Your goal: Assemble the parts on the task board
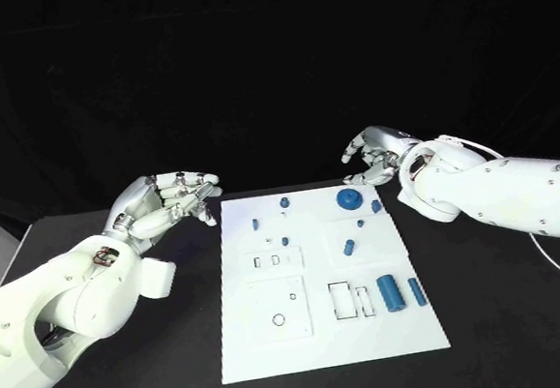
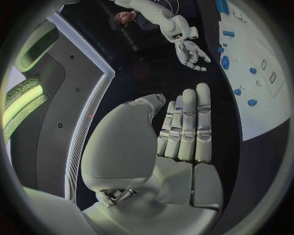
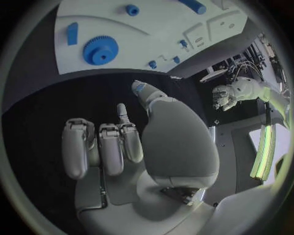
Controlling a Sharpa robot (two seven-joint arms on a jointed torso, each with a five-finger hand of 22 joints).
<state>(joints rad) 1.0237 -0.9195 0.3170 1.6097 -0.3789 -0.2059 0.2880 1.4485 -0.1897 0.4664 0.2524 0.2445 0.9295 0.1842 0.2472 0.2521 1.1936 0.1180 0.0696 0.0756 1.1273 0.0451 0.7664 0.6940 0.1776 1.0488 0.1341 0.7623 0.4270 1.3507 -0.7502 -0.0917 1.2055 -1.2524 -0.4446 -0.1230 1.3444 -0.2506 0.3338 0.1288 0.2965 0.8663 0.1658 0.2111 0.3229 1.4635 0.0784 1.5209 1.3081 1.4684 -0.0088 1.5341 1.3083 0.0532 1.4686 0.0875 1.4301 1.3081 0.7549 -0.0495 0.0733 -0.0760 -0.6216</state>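
Nearest you, two blue cylinders (image 1: pixel 401 291) are lying at the task board (image 1: pixel 329 343)'s near right corner (side by side). Farther back, a blue gear (image 1: pixel 350 199) is sitting near its far edge. Both hands are hovering empty beside the far corners: left hand (image 1: pixel 169 202) with fingers nearly straight, right hand (image 1: pixel 380 154) with fingers curled.

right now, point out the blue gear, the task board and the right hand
blue gear (image 1: pixel 350 199), head view, on its round top face
task board (image 1: pixel 253 349), head view, on a bare white patch by its near left corner
right hand (image 1: pixel 376 154), head view, on the back of the hand above its curled fingers
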